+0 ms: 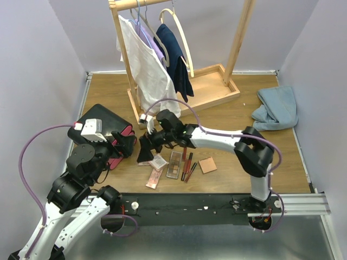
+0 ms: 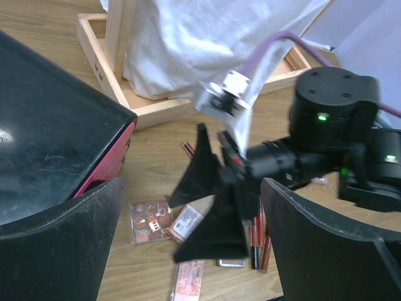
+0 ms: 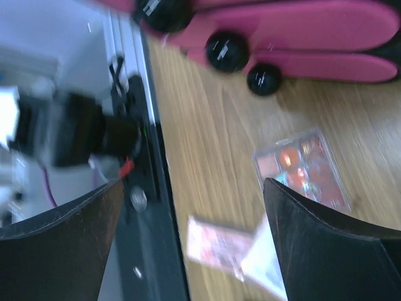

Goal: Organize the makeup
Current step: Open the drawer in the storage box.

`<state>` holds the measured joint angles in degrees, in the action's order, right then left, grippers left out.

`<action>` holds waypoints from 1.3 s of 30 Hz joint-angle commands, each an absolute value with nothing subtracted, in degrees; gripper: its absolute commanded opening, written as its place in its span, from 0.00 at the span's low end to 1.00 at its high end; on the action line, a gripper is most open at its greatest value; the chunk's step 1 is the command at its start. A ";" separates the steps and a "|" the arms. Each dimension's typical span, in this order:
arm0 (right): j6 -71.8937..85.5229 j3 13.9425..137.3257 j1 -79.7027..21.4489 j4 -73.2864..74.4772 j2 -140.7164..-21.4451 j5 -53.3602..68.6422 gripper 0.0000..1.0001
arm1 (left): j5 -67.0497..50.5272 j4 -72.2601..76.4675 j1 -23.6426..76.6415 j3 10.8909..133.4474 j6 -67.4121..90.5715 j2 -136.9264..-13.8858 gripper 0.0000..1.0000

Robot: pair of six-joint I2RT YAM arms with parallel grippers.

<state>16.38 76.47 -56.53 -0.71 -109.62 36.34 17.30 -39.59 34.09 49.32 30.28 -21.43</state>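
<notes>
The makeup lies in a loose cluster on the wooden table: a square clear palette (image 2: 149, 221), a flat pink palette (image 1: 154, 179), a long eyeshadow palette (image 1: 175, 164), slim red tubes (image 1: 187, 165) and a square peach compact (image 1: 207, 165). My right gripper (image 1: 145, 151) hangs open just above the cluster's left end. In its wrist view the right gripper (image 3: 191, 188) has the pink palette (image 3: 219, 244) and the square palette (image 3: 301, 166) below it. My left gripper (image 1: 126, 143) is open, beside the black case, facing the right one. Nothing sits between the fingers of the left gripper (image 2: 191, 188).
A black case with pink drawers (image 1: 105, 135) stands at the left, its knobs (image 3: 227, 51) close to the right gripper. A wooden clothes rack (image 1: 179, 81) with hanging garments stands at the back. A blue cloth (image 1: 276, 108) lies far right.
</notes>
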 commanded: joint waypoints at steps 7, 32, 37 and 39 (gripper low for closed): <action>46.48 87.09 -56.87 -13.44 -124.01 39.01 0.79 | 20.57 -43.06 33.75 49.66 34.19 -17.75 0.99; 69.43 93.95 -56.78 -21.36 -134.03 39.56 0.50 | 20.04 -44.39 33.84 48.43 36.47 -14.15 0.99; 70.05 95.71 -56.43 -20.04 -135.79 38.23 0.49 | 19.69 -43.95 33.84 47.90 36.91 -14.06 0.99; 70.75 96.41 -56.16 -20.47 -136.40 38.32 0.50 | 19.60 -43.86 33.84 47.81 37.09 -14.15 0.99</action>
